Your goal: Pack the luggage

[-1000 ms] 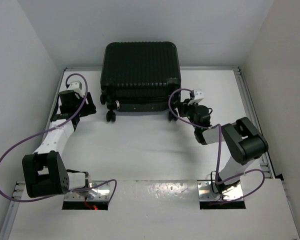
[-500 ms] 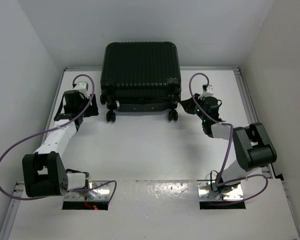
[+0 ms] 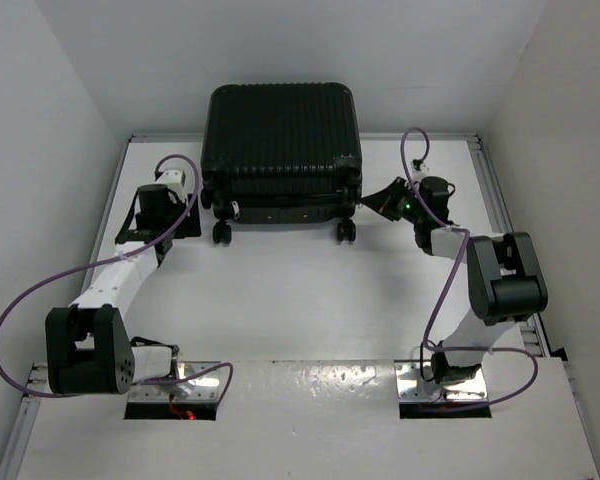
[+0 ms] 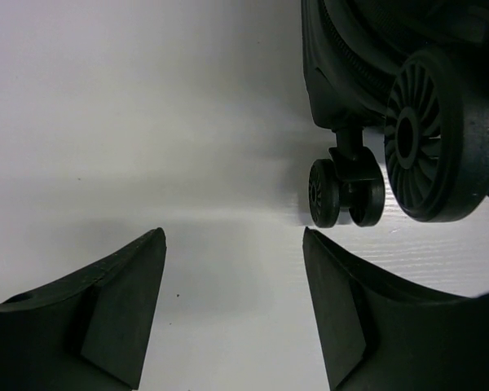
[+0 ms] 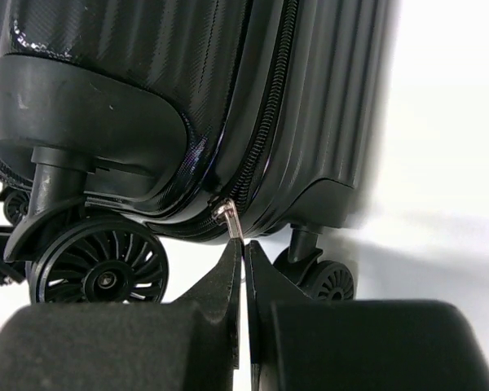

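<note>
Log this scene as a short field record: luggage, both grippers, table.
luggage: black ribbed hard shell, halves together, at the far side of the table, wheels toward the arms
left gripper: open, empty, low over the table, facing a wheel
right gripper: shut, tips at the zipper pull; whether it pinches the pull is unclear
table: white

Top view: high up on the near side of the luggage [image 3: 280, 145], looking down on all of it. Left wrist: low, near luggage's left side, facing its wheels [image 4: 428, 134]. Right wrist: very close at luggage's right corner, facing zipper [image 5: 265, 106] and wheels. All three share the wheeled end.
</note>
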Controlling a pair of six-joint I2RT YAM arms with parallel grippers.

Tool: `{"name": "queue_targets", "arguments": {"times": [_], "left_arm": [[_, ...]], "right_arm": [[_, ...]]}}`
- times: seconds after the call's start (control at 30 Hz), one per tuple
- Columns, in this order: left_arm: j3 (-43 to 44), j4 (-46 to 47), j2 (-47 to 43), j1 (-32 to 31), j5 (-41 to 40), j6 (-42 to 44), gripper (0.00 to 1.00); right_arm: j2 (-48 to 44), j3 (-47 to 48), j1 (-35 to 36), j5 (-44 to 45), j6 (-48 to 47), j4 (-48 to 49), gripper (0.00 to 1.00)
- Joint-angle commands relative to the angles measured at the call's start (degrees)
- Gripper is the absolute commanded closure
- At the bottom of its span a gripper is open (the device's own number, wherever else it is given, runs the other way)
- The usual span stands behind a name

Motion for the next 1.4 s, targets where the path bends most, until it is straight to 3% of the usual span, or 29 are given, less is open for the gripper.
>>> {"name": "queue_targets", "arguments": {"times": [0.0,0.37,0.43,0.63,0.73,0.77,0.8,1.0,1.17,1.37], "left_arm": [[-0.5,1.2,-1.2,-0.8,-0.3,0.5,0.27],[-0.5,0.1,-0.7,-1.3,-0.9,0.5,0.27],[0.0,0.1,-0.7,-1.3,-0.9,0.5,0.27],[0.0,-0.4,-0.1,-1.3,-0.9,1.1,0.27],[-0.5,-0.4,-0.1,-1.3,-0.9,1.1,0.27],[-0.5,-0.4,-0.1,-1.3,-0.9,1.1,0.27],[-0.5,-0.4,-0.1,-1.3,-0.9,1.1,0.27],[-0.5,-0.4,-0.1,-1.3,-0.9,1.1,0.27],[-0.5,-0.4,1.0,-1.3,-0.9,1.1,0.27],[-0.5,-0.4,1.0,-1.3,-0.3,1.1,0.27]], "right_arm": [[1.3,1.6,-0.3,-2.6,-2.0,3.7,1.0],[5.4,3.0,1.5,-2.4,-3.6,7.9,0.99],[5.9,3.0,1.7,-2.2,-3.9,8.4,0.92],[6.6,3.8,2.5,-2.3,-3.6,9.3,0.89],[6.7,4.1,2.8,-2.4,-3.5,9.3,0.8],[6.8,4.1,2.7,-2.4,-3.5,9.5,0.69],[6.7,4.0,2.9,-2.6,-3.4,9.3,0.65],[6.6,3.5,2.6,-3.7,-4.2,10.4,0.48],[7.4,4.8,2.4,-5.9,-4.2,11.3,0.45],[7.5,4.8,1.8,-8.2,-4.1,12.2,0.52]]}}
